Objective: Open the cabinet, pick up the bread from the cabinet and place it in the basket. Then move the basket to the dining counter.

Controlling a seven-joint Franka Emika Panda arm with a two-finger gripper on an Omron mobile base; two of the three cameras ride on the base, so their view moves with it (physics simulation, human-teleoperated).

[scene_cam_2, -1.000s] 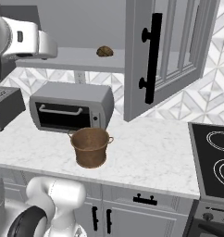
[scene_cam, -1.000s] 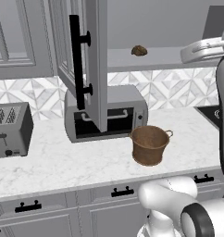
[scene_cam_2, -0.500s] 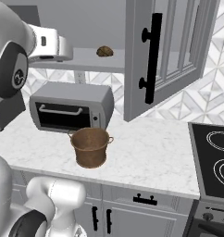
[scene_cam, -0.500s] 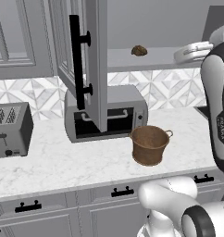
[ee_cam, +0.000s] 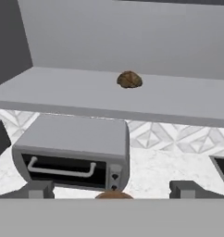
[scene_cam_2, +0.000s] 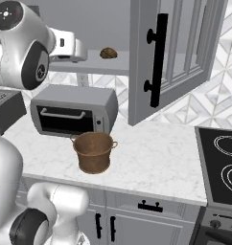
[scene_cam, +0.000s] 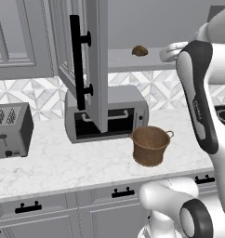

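The bread sits alone on the cabinet shelf, above a grey toaster oven on the marble bench, the tool's fingertips spread wide below.

arm: showing as glossy white rounded shells
arm inlay: running as a long dark grey strip down the upper link, carrying small pale lettering too fine to read
joints: showing as dark grey round caps with small white marks
hand: showing as a white block with a small dark patch
fingertips: appearing as small dark grey blocks
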